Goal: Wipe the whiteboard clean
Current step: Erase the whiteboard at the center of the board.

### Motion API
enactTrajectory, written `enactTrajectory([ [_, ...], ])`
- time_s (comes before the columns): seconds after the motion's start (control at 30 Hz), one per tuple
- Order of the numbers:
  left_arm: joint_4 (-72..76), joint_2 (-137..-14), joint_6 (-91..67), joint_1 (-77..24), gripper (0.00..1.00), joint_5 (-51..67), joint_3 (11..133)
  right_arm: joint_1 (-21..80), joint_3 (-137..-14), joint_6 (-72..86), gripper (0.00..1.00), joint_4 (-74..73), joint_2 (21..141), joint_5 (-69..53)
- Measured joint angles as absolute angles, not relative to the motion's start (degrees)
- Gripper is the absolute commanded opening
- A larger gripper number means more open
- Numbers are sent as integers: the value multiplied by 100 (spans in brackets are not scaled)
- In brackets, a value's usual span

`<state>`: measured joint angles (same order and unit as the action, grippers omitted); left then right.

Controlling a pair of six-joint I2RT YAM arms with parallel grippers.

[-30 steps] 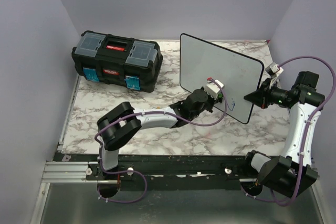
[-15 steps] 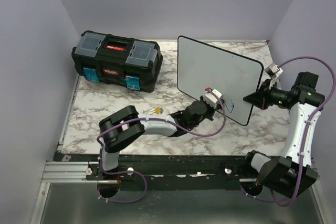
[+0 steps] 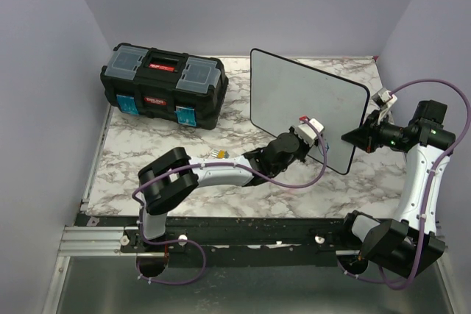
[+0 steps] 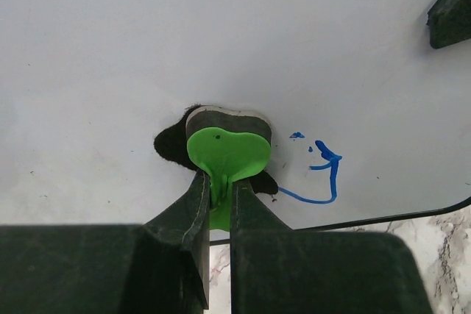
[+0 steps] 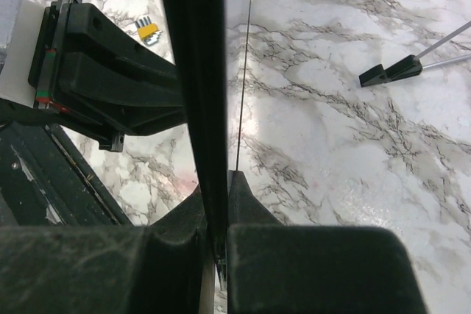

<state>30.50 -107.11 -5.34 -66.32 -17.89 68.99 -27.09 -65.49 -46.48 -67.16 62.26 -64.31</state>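
The whiteboard [image 3: 302,101] stands tilted upright on the marble table, and its face [image 4: 221,34] fills the left wrist view. My left gripper [image 4: 219,185] is shut on a green heart-shaped eraser [image 4: 227,154], whose dark pad presses on the board's lower part. Blue marker strokes [image 4: 327,174] lie just right of the eraser, near the board's bottom rim. In the top view the left gripper [image 3: 313,131] is at the board's lower right. My right gripper [image 3: 353,137] is shut on the board's right edge; that black rim [image 5: 193,71] runs between its fingers [image 5: 246,207].
A black toolbox [image 3: 163,86] sits at the back left of the table. A small yellow object [image 3: 218,154] lies on the marble beside the left arm. The board's black feet [image 5: 386,71] rest on the marble behind it. Purple walls close in three sides.
My left gripper with the eraser slid slightly down and left along the board, then to the right. The board's top corner wobbled a little. The right arm stayed put.
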Motion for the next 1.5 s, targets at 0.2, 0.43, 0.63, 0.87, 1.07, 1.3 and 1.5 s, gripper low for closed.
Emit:
enactTrajectory([
  [0.2,3269,-10704,-794,-6650,0,-1817,6729,-2709,-6549,-4646,1,-6737,6228,-6434],
  [0.43,3983,-10805,-1210,-6888,0,-1951,5961,-2694,-6539,-4652,1,-6877,6228,-6469],
  [0.63,3931,-10954,-1127,-7032,0,-2043,6062,-2696,-6539,-4659,1,-6831,6222,-6466],
  [0.87,3566,-10868,-779,-6932,0,-2010,6316,-2696,-6539,-4650,1,-6785,6219,-6471],
  [1.07,3531,-10541,-672,-6836,0,-1938,6504,-2694,-6539,-4587,1,-6871,6219,-6484],
  [1.3,3977,-10584,-1009,-6934,0,-1931,6370,-2694,-6530,-4563,1,-6912,6219,-6497],
  [1.5,4108,-10943,-1245,-7363,0,-1890,6165,-2694,-6525,-4567,1,-6912,6219,-6499],
])
